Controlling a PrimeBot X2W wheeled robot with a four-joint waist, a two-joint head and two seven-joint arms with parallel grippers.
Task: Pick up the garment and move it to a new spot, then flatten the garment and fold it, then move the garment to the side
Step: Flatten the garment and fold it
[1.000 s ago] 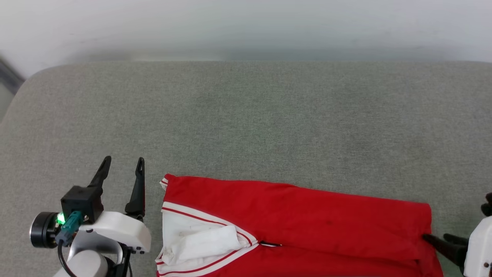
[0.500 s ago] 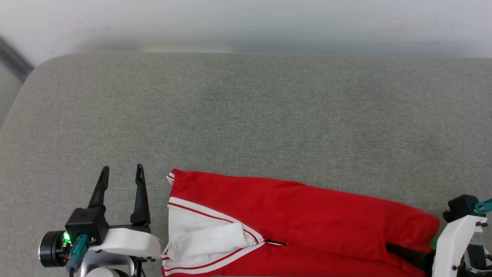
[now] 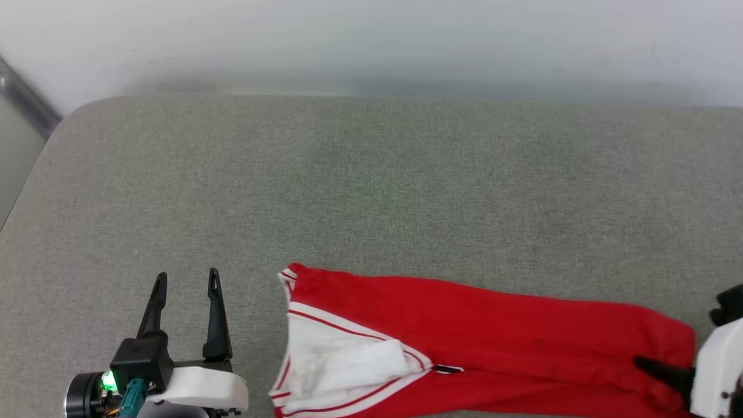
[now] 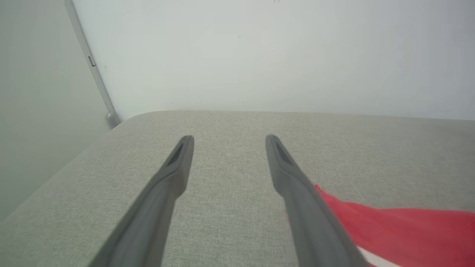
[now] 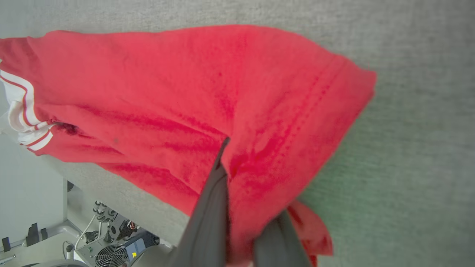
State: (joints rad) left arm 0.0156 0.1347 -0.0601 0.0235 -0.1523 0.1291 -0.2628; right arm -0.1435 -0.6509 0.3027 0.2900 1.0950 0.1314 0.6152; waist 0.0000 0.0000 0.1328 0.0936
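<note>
The garment (image 3: 493, 331) is laid out as a long red band along the near edge of the grey fabric-covered surface (image 3: 371, 186), its length running left to right across the head view. At its left end a white sleeve (image 3: 342, 366) with red-and-white striped trim is folded on top, while the right end is bunched up. That right end is taken by the right hand (image 3: 643, 364), seen at the lower right corner of the head view. In the right wrist view the garment (image 5: 185, 92) is pinched at its hem between the two dark fingers (image 5: 211, 207): one is laid over the cloth and the other is partly buried beneath it, so the hand is closed firmly on the fabric. Over on the other side, the left hand (image 3: 187, 274) is held above bare surface just left of the sleeve end. It is kept apart from the cloth, nothing is gripped, and its fingers are spread wide and pointed toward the pale wall (image 3: 371, 40). From the left wrist view the same wide spread of the left hand (image 4: 230, 138) is confirmed, with a corner of the garment (image 4: 400, 230) showing beside one finger.
</note>
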